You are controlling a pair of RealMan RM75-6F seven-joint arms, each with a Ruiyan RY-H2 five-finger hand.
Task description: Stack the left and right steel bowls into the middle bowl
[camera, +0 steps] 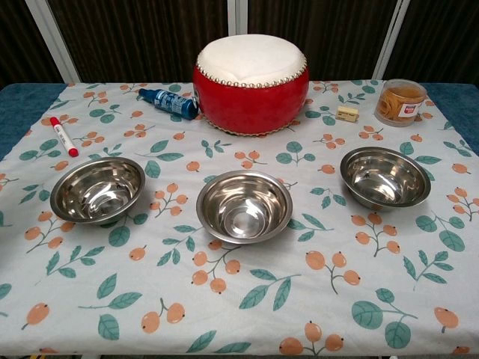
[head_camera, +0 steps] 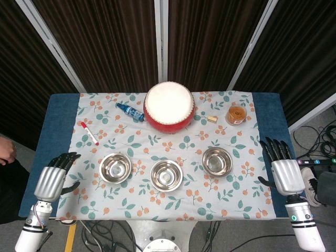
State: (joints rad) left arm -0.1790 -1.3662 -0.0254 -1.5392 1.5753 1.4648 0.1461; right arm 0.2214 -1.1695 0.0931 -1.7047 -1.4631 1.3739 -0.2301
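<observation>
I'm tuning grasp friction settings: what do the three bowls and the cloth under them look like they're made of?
The left bowl, middle bowl and right bowl look like polished steel: mirror-like insides with bright reflections. The tablecloth seems to be smooth printed fabric or vinyl, white with a fruit and leaf pattern; which one I can't tell.

1. A dark curtain point(head_camera: 105, 42) hangs in folds behind the bench, crossed by pale metal poles point(head_camera: 160, 39) that stand upright or lean.
2. The bench point(head_camera: 60, 113) has a blue top, mostly covered by a white cloth point(head_camera: 173, 202) printed with orange fruit and green leaves.
3. The floor point(head_camera: 247, 239) is grey, with black cables point(head_camera: 315, 139) lying to the right and beneath the near edge.
4. Light is even and soft, without hard shadows.
</observation>
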